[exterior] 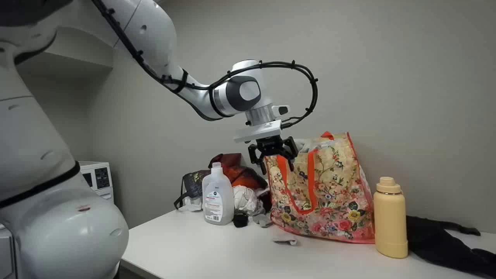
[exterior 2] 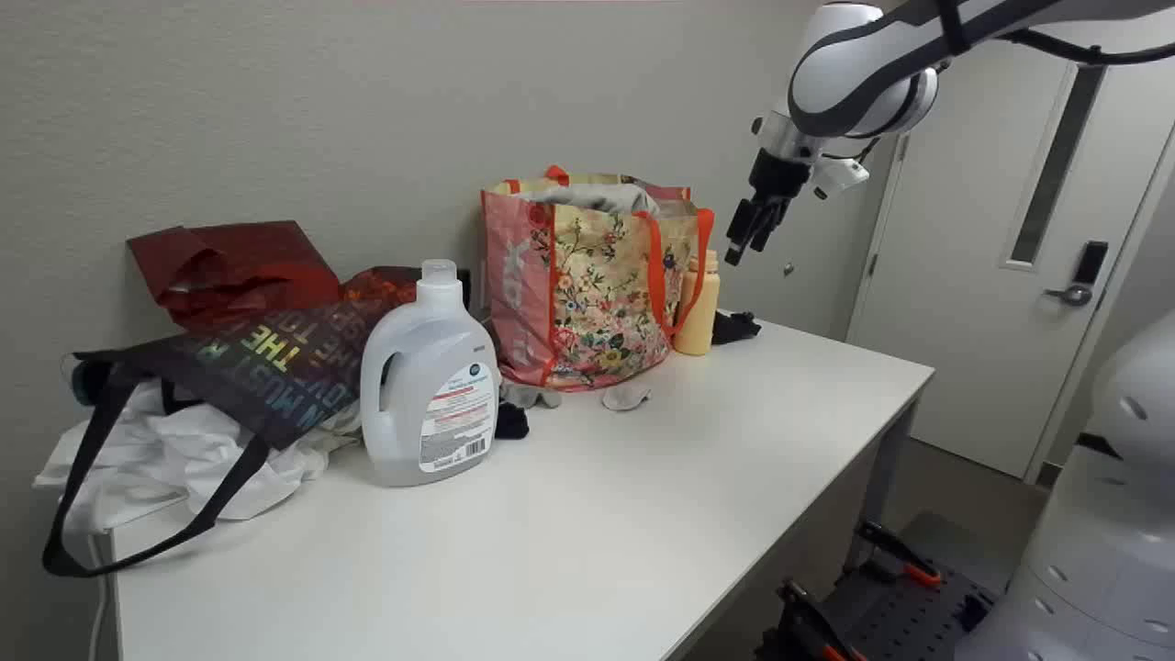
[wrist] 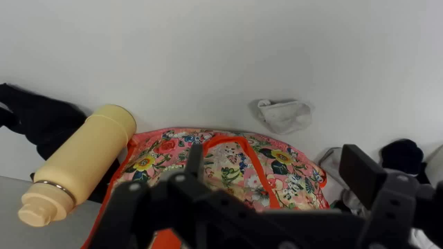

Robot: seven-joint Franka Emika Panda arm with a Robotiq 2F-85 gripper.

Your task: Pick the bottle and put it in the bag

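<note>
The tall pale yellow-tan bottle (exterior: 390, 224) stands upright on the table beside the bag. In an exterior view it (exterior 2: 702, 321) is partly behind an orange bag handle. In the wrist view the bottle (wrist: 88, 154) lies at the left, outside the jaws. The floral tote bag (exterior: 337, 197) stands upright with light grey cloth showing in its open top, also in an exterior view (exterior 2: 601, 294). My gripper (exterior: 277, 169) is open and empty, in the air in front of the bag's upper part. The wrist view shows the gripper's (wrist: 277, 162) fingers wide apart with the bag (wrist: 287, 180) beyond them.
A white labelled detergent jug (exterior: 218, 197) stands on the white table (exterior 2: 551, 551). A dark cloth heap (exterior: 441, 240) lies behind the bottle. A white sock (wrist: 285, 116) lies before the bag. A dark printed bag (exterior 2: 275, 367) and red bag (exterior 2: 234, 275) lie near the wall.
</note>
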